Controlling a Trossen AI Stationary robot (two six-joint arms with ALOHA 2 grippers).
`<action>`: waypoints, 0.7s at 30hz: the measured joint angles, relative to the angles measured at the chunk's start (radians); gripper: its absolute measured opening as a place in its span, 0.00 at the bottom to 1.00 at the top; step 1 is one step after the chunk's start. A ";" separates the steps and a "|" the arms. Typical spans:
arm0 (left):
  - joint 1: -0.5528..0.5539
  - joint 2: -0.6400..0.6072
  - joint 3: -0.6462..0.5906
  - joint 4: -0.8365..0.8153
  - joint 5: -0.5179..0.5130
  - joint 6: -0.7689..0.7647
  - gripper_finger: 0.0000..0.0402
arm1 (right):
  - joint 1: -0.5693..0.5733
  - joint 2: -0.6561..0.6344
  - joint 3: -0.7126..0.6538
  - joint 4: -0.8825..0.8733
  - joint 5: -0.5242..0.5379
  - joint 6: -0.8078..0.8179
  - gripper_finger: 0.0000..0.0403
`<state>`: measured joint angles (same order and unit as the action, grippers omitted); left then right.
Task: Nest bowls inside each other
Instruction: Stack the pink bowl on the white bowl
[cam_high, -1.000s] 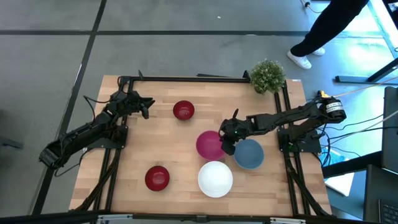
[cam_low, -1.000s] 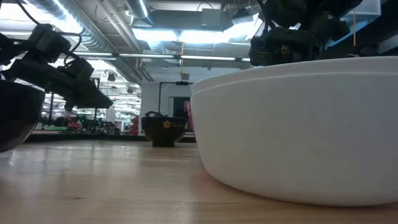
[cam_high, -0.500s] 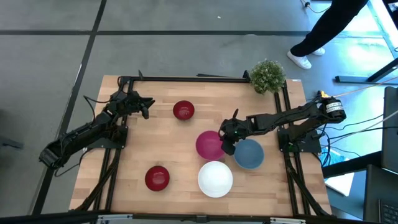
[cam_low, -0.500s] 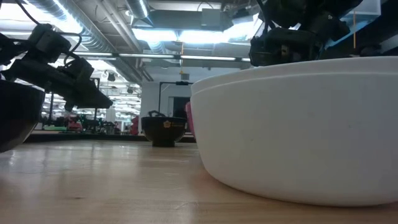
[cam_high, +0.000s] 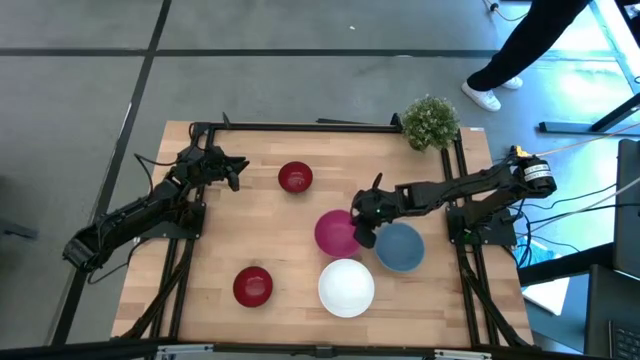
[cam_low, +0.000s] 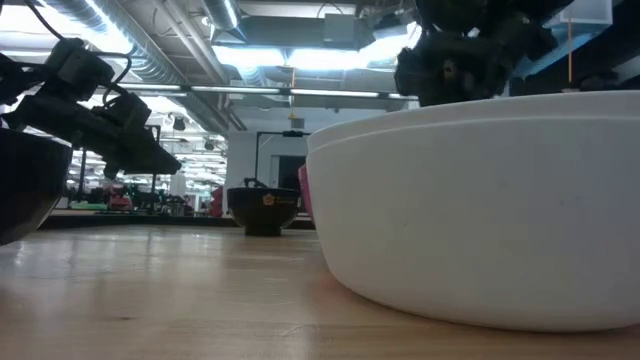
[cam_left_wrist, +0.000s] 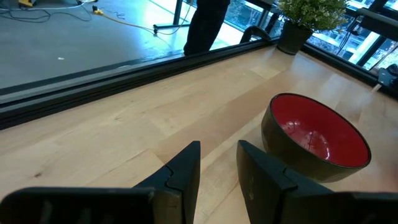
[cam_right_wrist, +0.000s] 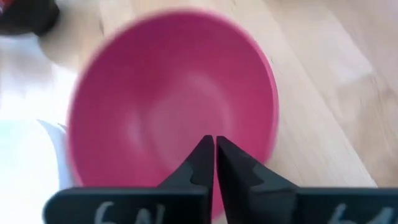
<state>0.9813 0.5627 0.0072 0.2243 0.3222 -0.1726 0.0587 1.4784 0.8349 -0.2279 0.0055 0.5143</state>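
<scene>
My right gripper (cam_high: 362, 227) is over the magenta-pink bowl (cam_high: 333, 233) at the table's middle. The blue bowl (cam_high: 401, 248) sits just right of it. A white bowl (cam_high: 346, 287) stands near the front edge and fills the low view (cam_low: 480, 210). One dark red bowl (cam_high: 295, 178) rests toward the far side, and another (cam_high: 252, 286) sits front left. My left gripper (cam_left_wrist: 217, 158) is open and hovers left of the far dark red bowl (cam_left_wrist: 317, 137), touching nothing. My right gripper's fingers are together over the pink bowl. Both fingertips meet over the bowl, slanting down from the table's right. The fingers themselves hide the exact spot, so whether any rim is between them I cannot tell. Whether the bowl's base is off the table I cannot tell.
A small green potted plant (cam_high: 430, 122) stands at the table's far right corner. A person's legs (cam_high: 520, 50) show on the floor beyond it. Bare wood lies between the far dark red bowl and the front left one.
My right gripper, nearly closed over the pink bowl, has shifted slightly toward the table's left. The left arm and the other bowls have kept still.
</scene>
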 joint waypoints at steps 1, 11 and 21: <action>0.000 0.000 0.000 0.000 0.000 0.000 0.25 | -0.002 0.000 0.011 0.000 0.000 -0.003 0.07; 0.000 0.000 0.000 -0.009 0.000 0.000 0.25 | -0.062 0.000 0.053 -0.058 0.004 -0.056 0.18; 0.000 0.000 0.000 -0.014 0.000 0.024 0.25 | -0.082 0.000 0.052 -0.098 0.004 -0.047 0.33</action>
<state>0.9812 0.5627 0.0074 0.2104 0.3223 -0.1488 -0.0235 1.4784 0.8871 -0.3260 0.0093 0.4669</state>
